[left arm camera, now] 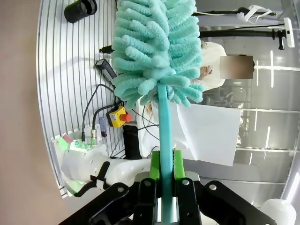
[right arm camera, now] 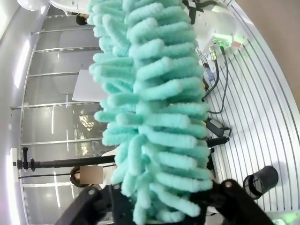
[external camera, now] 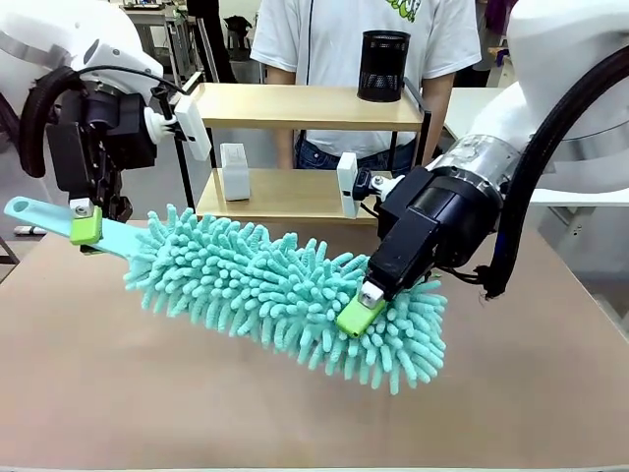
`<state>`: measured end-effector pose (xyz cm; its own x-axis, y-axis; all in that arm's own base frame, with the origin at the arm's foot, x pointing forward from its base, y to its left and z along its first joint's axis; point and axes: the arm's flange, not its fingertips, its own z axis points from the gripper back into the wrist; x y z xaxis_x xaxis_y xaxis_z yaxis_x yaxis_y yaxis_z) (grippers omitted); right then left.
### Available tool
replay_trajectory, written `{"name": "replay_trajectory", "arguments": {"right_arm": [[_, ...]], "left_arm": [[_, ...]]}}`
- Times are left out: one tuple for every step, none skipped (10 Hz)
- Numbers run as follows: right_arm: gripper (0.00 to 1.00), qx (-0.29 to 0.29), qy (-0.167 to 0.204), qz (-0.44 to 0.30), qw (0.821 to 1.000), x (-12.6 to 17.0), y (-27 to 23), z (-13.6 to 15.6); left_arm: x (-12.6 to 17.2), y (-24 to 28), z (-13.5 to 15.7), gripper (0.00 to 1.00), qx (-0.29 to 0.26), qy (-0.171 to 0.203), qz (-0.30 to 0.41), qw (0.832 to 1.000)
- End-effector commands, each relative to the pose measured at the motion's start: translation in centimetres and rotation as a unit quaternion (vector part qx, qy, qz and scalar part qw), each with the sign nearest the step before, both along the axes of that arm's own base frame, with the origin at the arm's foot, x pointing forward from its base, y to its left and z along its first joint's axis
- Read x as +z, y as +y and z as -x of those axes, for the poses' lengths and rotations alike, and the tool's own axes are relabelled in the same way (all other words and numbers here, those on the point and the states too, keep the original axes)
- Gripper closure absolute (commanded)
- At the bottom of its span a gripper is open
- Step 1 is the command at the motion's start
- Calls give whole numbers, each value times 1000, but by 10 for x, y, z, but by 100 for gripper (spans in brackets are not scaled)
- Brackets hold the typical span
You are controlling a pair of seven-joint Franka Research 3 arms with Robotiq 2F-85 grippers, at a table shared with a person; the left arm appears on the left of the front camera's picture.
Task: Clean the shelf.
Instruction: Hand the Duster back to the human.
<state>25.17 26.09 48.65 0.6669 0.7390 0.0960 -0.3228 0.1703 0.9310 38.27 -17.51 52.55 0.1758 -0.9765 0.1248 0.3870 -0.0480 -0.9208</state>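
My left gripper (external camera: 86, 228) clamps the flat handle of the teal, shaggy microfibre duster (external camera: 285, 293). My right gripper (external camera: 362, 313) straddles its fluffy far end; I cannot tell if it grips. The 2-tier wooden shelf on a black frame (external camera: 295, 106) stands behind the duster, roughly parallel to its long axis, nearer my right arm.

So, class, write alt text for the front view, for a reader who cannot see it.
Two white robot arms hold a fluffy teal duster above a brown table: the left gripper is shut on its flat handle, and the right gripper has its jaws in the head's fringe. Behind stands the shelf, a black mesh cup on its top board, with a person beyond.
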Motion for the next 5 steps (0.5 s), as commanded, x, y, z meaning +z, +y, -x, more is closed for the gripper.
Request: {"name": "replay_trajectory", "arguments": {"right_arm": [[100,-7,3,8,1000,-2,1,1],[97,-7,3,9,1000,-2,0,1],[100,-8,3,10,1000,-2,0,1],[100,-6,3,10,1000,-2,0,1],[100,-5,3,10,1000,-3,0,1]], "left_arm": [[6,-1,-14,88,-5,8,-3,1000],[5,-1,-13,88,-7,8,-5,1000],[5,-1,-13,88,-10,8,-7,1000],[5,-1,-11,88,-15,8,-10,1000],[4,-2,-10,88,-17,8,-13,1000]]}}
